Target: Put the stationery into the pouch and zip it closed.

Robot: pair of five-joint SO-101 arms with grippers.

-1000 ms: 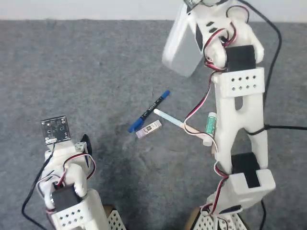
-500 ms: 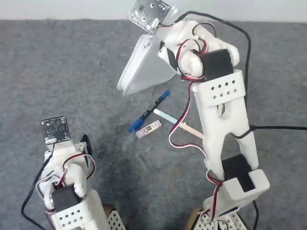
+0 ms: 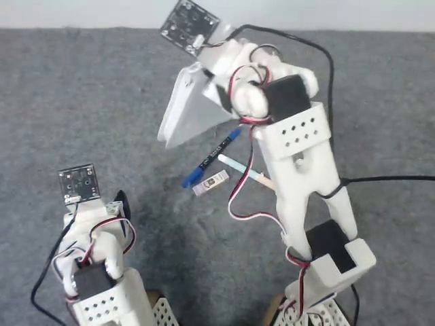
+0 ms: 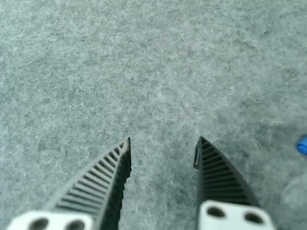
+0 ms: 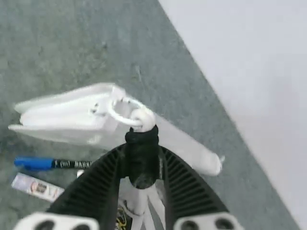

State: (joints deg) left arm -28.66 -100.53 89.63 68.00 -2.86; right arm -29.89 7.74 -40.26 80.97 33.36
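Observation:
My right gripper [image 3: 219, 89] holds a white pouch [image 3: 185, 114] in the air, above the far end of the stationery. In the right wrist view it [image 5: 142, 148] is shut on a dark tab by the pouch's [image 5: 86, 117] zipper ring. On the grey mat below lie a blue pen [image 3: 211, 157], a pale pen [image 3: 239, 167] and a small labelled eraser [image 3: 210, 182]; the blue pen [image 5: 48, 164] and eraser [image 5: 36, 187] also appear under the pouch. My left gripper [image 3: 121, 204] rests low at the near left, open over bare mat [image 4: 163, 141].
Grey carpet-like mat [image 3: 102, 102] covers the table, with a pale wall strip along the far edge. The right arm's white links [image 3: 306, 176] stretch over the table's right side. A blue tip [image 4: 302, 143] shows at the edge of the left wrist view.
The right arm has swung left with the pouch, from the far right to above the pens, tilting the pouch. The left arm has not moved.

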